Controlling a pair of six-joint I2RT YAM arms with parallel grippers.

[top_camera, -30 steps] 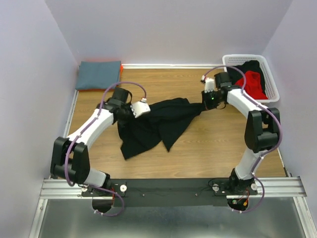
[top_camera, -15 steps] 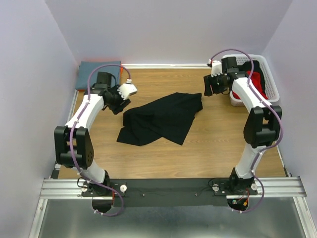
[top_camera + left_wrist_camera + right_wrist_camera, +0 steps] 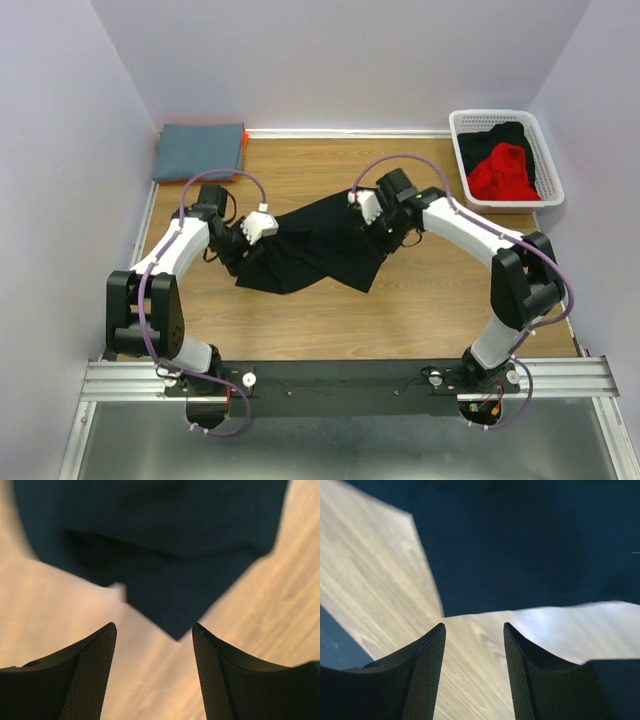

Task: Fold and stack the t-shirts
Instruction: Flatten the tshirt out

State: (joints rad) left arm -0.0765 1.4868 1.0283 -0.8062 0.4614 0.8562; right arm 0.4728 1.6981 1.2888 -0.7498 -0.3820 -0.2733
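- My left tool (image 3: 154, 626) stands wide and empty. A loose corner of the black t-shirt (image 3: 320, 250) lies just ahead of it. Closing short would pinch bare counter (image 3: 430, 290), and going too deep could catch two layers.
- My right tool (image 3: 474, 625) is wide too and holds nothing (only wood between its jaws). The cloth edge is just beyond it, so a shallow bite may slip off.
- The shirt lies crumpled between the two tools, and uneven grips would likely twist it rather than spread it.
- The folded slate-blue t-shirt (image 3: 200, 150) sits well beyond the left tool, where a wide swing could disturb it.
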